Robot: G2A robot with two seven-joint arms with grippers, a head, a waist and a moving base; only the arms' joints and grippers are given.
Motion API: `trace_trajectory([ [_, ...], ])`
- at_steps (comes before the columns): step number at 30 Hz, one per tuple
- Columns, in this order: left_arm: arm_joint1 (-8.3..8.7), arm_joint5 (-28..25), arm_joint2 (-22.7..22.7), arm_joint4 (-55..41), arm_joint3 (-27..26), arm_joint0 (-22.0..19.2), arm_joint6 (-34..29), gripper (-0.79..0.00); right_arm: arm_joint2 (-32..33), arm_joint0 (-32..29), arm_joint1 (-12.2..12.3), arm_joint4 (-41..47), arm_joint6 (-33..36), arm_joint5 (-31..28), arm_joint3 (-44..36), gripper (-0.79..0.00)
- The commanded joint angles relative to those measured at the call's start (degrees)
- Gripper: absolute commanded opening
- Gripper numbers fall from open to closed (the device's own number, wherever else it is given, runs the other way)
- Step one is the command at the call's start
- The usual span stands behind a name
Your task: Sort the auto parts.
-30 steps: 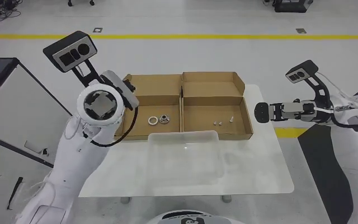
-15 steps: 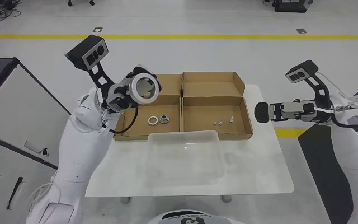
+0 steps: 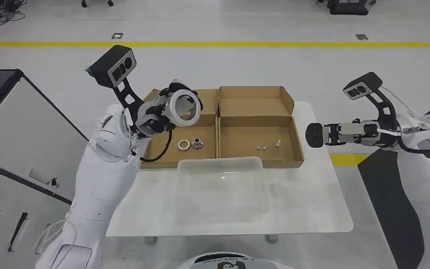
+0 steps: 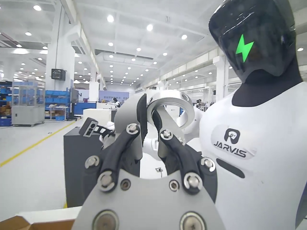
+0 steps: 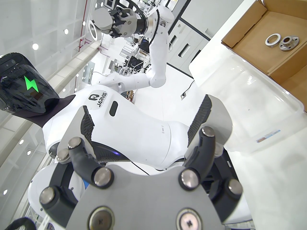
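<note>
The large ring [image 4: 172, 96] is pinched by the left claw [image 4: 149, 114] above the left box [image 3: 207, 128]; it should be lowered level before release; the right claw [image 5: 146, 106] is spread beside the table [image 3: 322, 188].

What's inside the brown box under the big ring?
A small ring and a flanged part lie side by side on the box floor. The left gripper, shut on the big ring, covers the box's far side, so anything there is hidden.

The left gripper [image 4: 148, 107] pinches a metal ring [image 4: 178, 98] between its fingers [image 4: 142, 117].
</note>
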Motion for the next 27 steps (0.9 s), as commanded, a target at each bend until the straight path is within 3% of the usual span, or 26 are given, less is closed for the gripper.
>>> trace_trajectory([
  [1,-0.02,0.00,0.32,-4.73,-0.35,-0.04,-0.73,-0.785,0.00,0.00,0.00,0.00,0.00,0.00,0.00,0.000],
  [6,0.00,0.00,-0.52,-11.02,0.42,-0.19,-5.53,-0.785,0.00,0.00,0.00,0.00,0.00,0.00,0.00,0.000],
  [27,0.00,0.00,-0.52,-11.02,0.42,-0.19,-5.53,-0.785,0.00,0.00,0.00,0.00,0.00,0.00,0.00,0.000],
])
